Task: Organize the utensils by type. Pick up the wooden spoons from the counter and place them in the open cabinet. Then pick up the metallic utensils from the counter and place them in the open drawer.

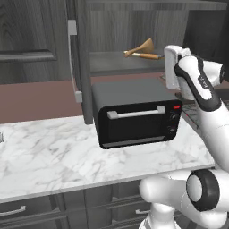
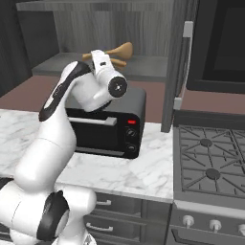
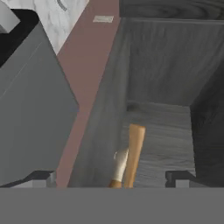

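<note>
Both wooden spoons now lie on the grey shelf [image 1: 107,62] inside the tall dark grey wood-grain cabinet [image 1: 80,58], which stands open above the black toaster oven [image 1: 134,114]. One is the all-brown wooden spoon with a broad bowl [image 1: 142,46]. The other is the wooden spoon with a pale cream bowl and orange-brown handle [image 1: 147,56]. They lie close together on the shelf and look like they cross or touch.

So the first part of the job looks done. The second part is still left. The small silver fork and the shiny gold spoon must go into the drawer, and that step has not begun as far as the pictures show.

The robot's claw [image 3: 111,177] is wide open and holds nothing. It is up at the cabinet, just above the shelf. In the hand view, the orange-brown handle and the cream bowl lie on the shelf between the two dark claw tips, but the tips do not squeeze them.

The white marble tabletop with grey veins [image 1: 53,152] sits below, with the oven standing on it.
</note>
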